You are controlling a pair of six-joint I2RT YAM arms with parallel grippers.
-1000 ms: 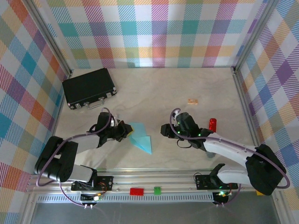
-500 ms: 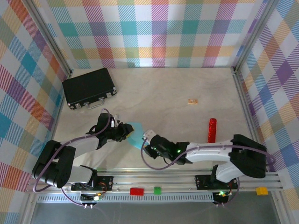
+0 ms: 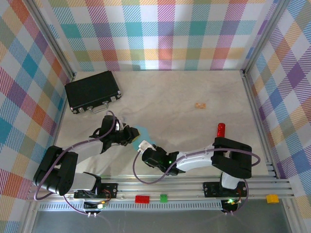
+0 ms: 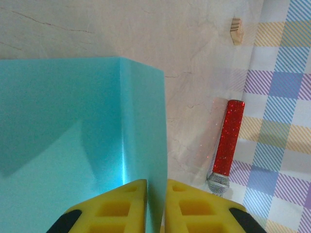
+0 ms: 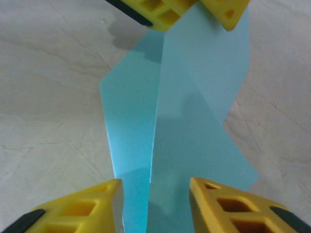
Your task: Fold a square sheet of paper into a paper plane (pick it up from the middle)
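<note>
**Paper** [image 5: 194, 121]: one, light turquoise, partly folded along a single centre crease. It lies between the two sets of jaws, which face each other closely along that crease.

**Left jaws:** nearly together, pinched on the raised fold at one end of the paper. The fold edge runs straight ahead of them to a blunt corner.

**Right jaws:** apart, with one yellow finger [image 5: 82, 211] on each side of the crease at the opposite end. Whether they touch the paper cannot be told.

**Edges:** to the left of the right jaws, the paper's edge angles out over bare surface [image 3: 194, 87]. To their right, one corner lies flat.

**Open room:** there is bare surface on both sides of the right jaws. A wide stretch runs beyond both sets toward the far wall [image 3: 160, 34].

**Microphone** [image 4: 227, 141]: one, red, ahead and to the right of the left jaws and well apart from them, toward the plaid side wall.

**Scrap** [image 4: 236, 30]: one, tan, farther ahead on the same side.

**Case** [image 3: 92, 91]: one, black, shut, well apart from the left jaws by the far left corner.

**Arms:** two.
</note>
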